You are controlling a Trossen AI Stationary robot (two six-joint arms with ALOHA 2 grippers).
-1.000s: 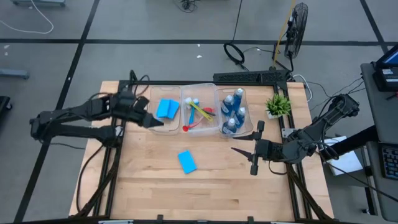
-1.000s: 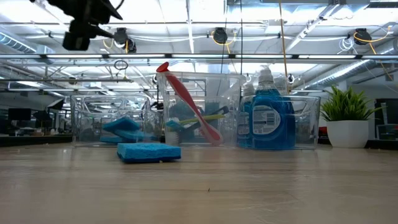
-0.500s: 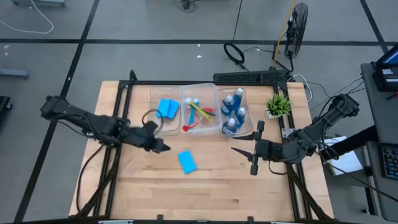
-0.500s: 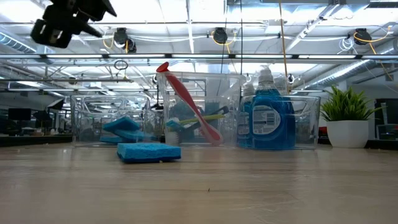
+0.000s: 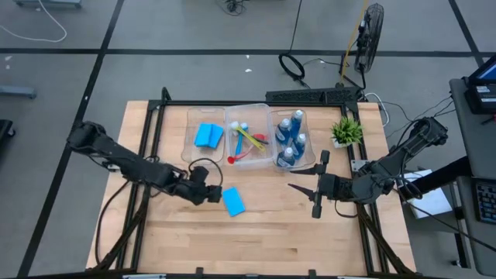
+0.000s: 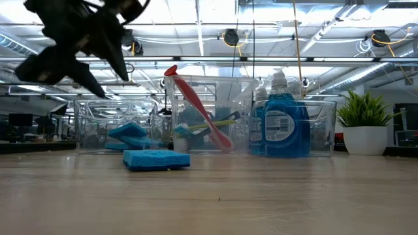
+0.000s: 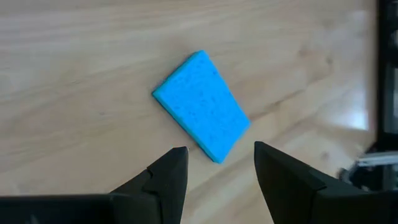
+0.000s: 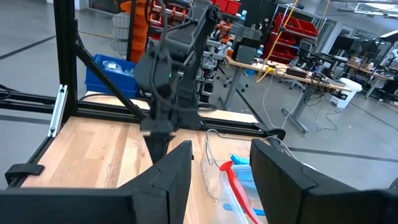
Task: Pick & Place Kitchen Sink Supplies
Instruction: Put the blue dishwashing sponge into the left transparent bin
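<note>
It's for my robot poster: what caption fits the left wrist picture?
Open left gripper hovers above a blue sponge on the wooden table.

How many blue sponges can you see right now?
3. One sponge lies loose on the table, beside the left gripper. Two more sponges sit in the leftmost clear bin; more may be stacked beneath them.

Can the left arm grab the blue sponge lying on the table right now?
Probably yes. The left gripper hangs just beside the loose sponge with its fingers open, and nothing lies between them on the bare table.
</note>
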